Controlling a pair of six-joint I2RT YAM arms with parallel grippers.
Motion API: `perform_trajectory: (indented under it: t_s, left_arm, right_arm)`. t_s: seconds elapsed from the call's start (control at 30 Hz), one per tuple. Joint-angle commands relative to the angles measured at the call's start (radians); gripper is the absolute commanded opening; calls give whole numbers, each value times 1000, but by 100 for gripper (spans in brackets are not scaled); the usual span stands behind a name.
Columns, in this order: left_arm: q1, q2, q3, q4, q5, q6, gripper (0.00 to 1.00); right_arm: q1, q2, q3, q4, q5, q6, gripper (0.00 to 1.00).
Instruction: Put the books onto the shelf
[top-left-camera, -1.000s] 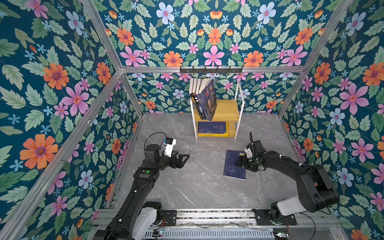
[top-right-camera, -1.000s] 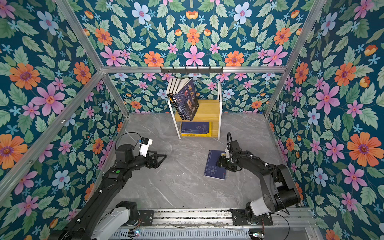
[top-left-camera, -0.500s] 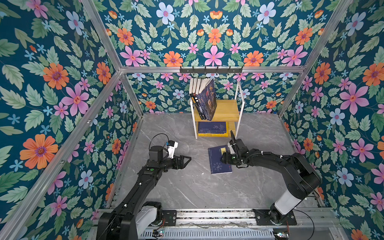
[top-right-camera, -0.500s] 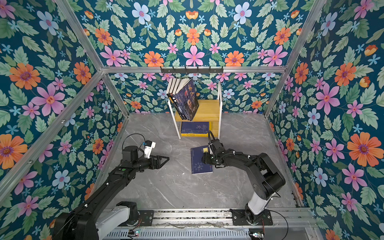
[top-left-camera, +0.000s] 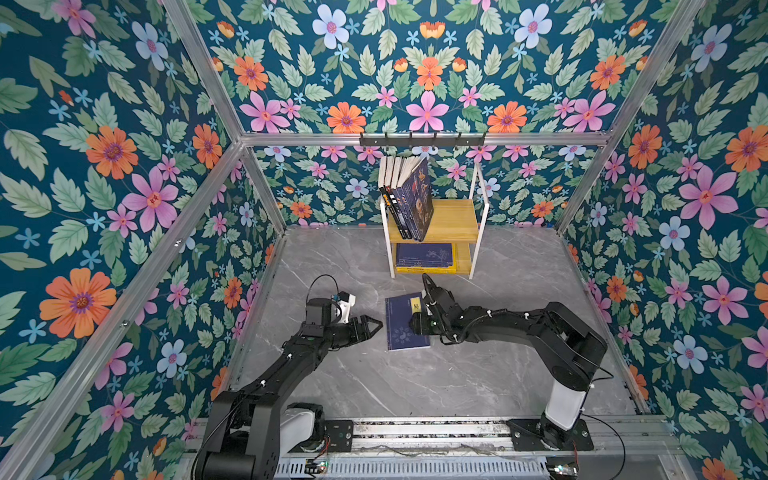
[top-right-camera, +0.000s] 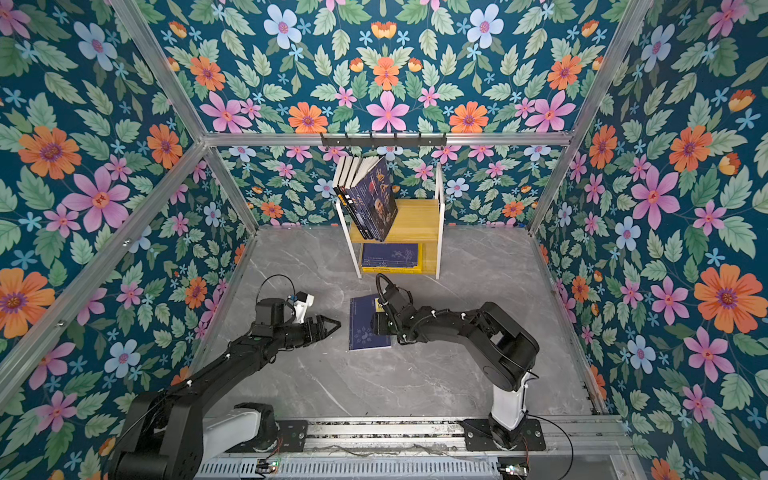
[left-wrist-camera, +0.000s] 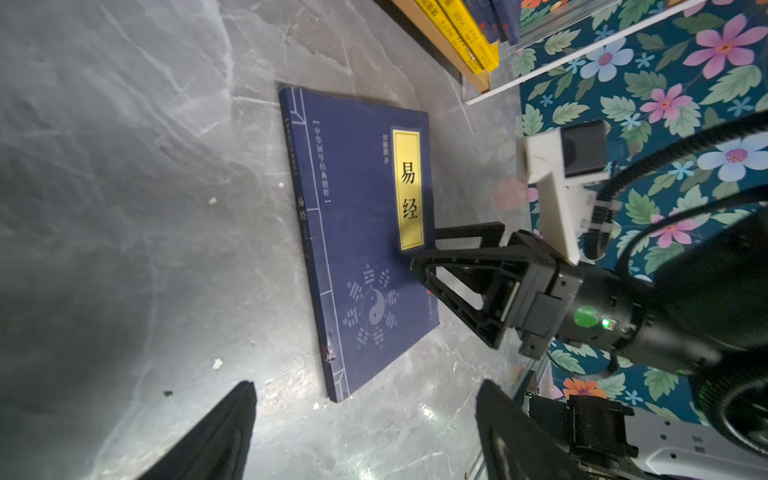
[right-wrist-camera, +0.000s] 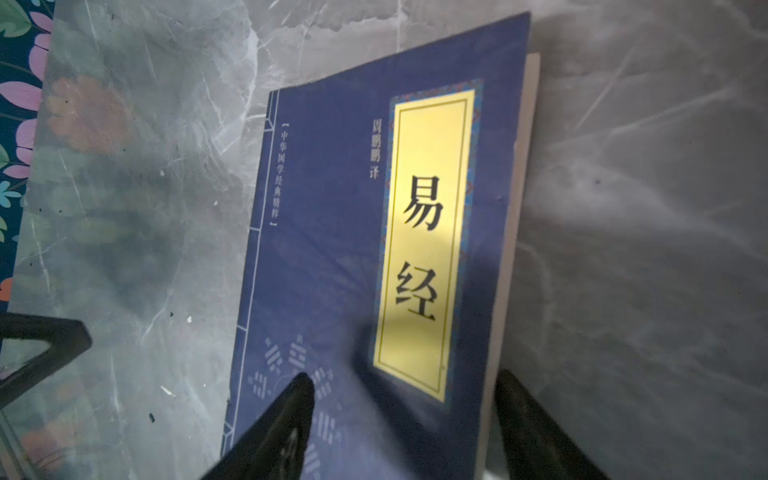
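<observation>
Right pincer (right-wrist-camera: 403, 376), jaws standing apart, is straddling the page edge of the navy I Ching paperback (left-wrist-camera: 357, 232).
It is lying flat on the grey surface (top-left-camera: 415, 382), long axis pointing toward the shelf (top-left-camera: 455, 220); left pincer (left-wrist-camera: 365, 384), also gaping empty, is hovering just beside its spine.

Floor (top-left-camera: 415, 382) in front of navy book (top-left-camera: 401, 324) is open to you; right gripper (left-wrist-camera: 424, 249) straddles its right edge. Shelf (top-left-camera: 455, 216) top: leaning books (top-left-camera: 409, 199) block the left, right half free.
</observation>
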Motion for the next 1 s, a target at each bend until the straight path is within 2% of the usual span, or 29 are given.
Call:
perform_trajectory:
  t_s: [0.0, 0.2, 0.5, 0.6, 0.7, 0.83, 0.97]
  left_arm:
    - [5, 16, 2, 8, -57, -22, 81]
    - [4, 115, 18, 44, -23, -57, 79]
    - [2, 237, 50, 42, -50, -81, 74]
    - [1, 256, 43, 34, -88, -81, 71]
    - [1, 278, 39, 21, -124, -57, 65]
    - [1, 274, 35, 38, -88, -85, 58]
    - [1, 238, 44, 40, -86, -92, 43]
  right_arm:
    - [15, 58, 0, -277, -51, 75, 68]
    - [30, 85, 10, -259, -42, 74, 67]
    - [58, 140, 68, -266, -66, 67, 65]
    - [80, 152, 83, -250, -66, 70, 65]
    - [96, 182, 102, -220, -93, 82, 64]
    - [118, 217, 135, -226, -99, 79, 63]
    - [121, 227, 127, -197, -108, 98, 63]
